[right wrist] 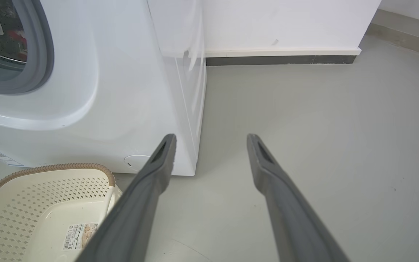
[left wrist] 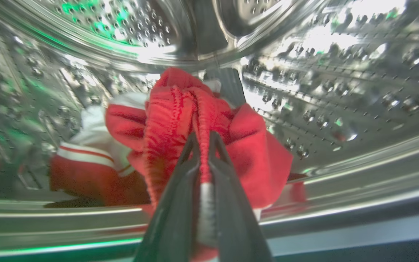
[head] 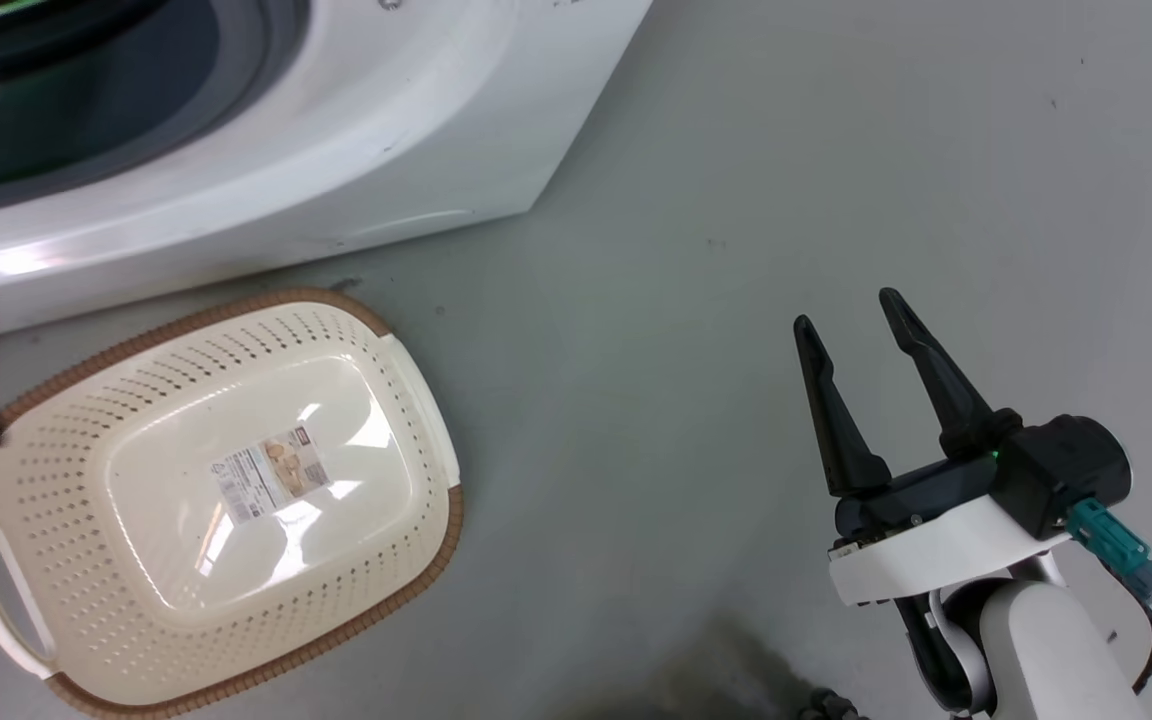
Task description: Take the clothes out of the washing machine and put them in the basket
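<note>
Extraction step in hand. The left gripper (left wrist: pixel 204 140) is clenched on a fold of the clothes (left wrist: pixel 253 153) inside the washing machine (left wrist: pixel 340 91) drum; the bundle spreads from 9 to 3 o'clock around the fingertips. Next, probably: withdraw through the porthole without snagging, then lower to the basket (head: pixel 56 500) at 6 o'clock of the machine. The right gripper (head: pixel 844 308) is spread, holding nothing.

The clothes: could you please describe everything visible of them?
The clothes are a crumpled bundle of bright red knit-looking fabric with white panels and red-striped white trim at its left. They lie inside the perforated steel drum, near its front lip. The left gripper is shut on a ribbed red fold at the middle.
</note>
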Robot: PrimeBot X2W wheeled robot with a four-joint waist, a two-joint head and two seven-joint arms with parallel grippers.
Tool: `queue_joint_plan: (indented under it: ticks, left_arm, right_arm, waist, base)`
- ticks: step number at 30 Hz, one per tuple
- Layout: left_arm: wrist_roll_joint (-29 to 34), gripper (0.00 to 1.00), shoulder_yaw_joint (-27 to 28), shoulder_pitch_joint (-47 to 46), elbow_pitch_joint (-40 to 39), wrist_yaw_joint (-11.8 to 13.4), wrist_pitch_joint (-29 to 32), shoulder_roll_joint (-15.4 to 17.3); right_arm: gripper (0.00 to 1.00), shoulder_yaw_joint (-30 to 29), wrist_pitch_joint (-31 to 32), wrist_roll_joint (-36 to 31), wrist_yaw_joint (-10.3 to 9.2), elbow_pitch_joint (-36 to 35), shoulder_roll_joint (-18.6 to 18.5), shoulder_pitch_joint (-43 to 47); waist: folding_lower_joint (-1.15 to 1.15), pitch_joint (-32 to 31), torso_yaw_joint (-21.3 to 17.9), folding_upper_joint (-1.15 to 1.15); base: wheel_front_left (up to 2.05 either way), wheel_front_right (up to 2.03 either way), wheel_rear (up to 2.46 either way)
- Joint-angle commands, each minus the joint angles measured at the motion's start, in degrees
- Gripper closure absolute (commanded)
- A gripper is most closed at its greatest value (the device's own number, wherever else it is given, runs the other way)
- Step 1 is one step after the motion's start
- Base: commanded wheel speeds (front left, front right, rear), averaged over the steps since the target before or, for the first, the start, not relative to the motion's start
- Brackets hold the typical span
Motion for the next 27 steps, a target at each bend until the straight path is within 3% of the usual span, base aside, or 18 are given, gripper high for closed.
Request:
queue_joint_plan:
  ticks: [1, 7, 12, 18, 27]
  left_arm:
    - [-0.05, 1.0, -0.24, 1.66, -0.48, -0.02, -3.12, -0.62]
    - [-1.92, 1.0, 0.08, 6.54, 0.37, -0.63, -16.17, -3.59]
    - [-3.26, 1.0, -0.1, 10.05, 2.76, -1.43, -22.39, -6.39]
    - [-3.7, 1.0, -0.16, 15.57, 2.59, -1.98, -24.4, -8.89]
    - [-3.75, 1.0, 1.86, 26.01, -7.41, -2.06, -24.52, -11.36]
  right_arm:
    - [0.0, -0.51, 0.23, -0.51, -0.02, 0.13, 0.02, -0.16]
    - [0.0, -2.17, 1.28, -0.99, -0.02, 0.41, 0.01, 1.74]
    - [0.0, -4.0, 2.34, -1.33, -0.02, 0.44, 0.03, 3.65]
    - [0.0, -4.7, 3.7, -1.25, -0.03, 0.14, 0.01, 6.11]
    - [0.0, -6.4, 5.1, -1.08, -0.02, -0.19, 0.0, 9.48]
  waist:
    - [0.0, -2.51, 1.12, 0.0]
    - [0.0, -7.9, 3.1, 0.0]
    - [0.0, -12.79, 5.37, 0.0]
    - [0.0, -18.71, 7.52, 0.0]
    - [0.0, -25.39, 9.9, 0.0]
  base:
    - [0.0, 0.0, 0.0]
    - [0.0, 0.0, 0.0]
    - [0.0, 0.0, 0.0]
    - [0.0, 0.0, 0.0]
    - [0.0, 0.0, 0.0]
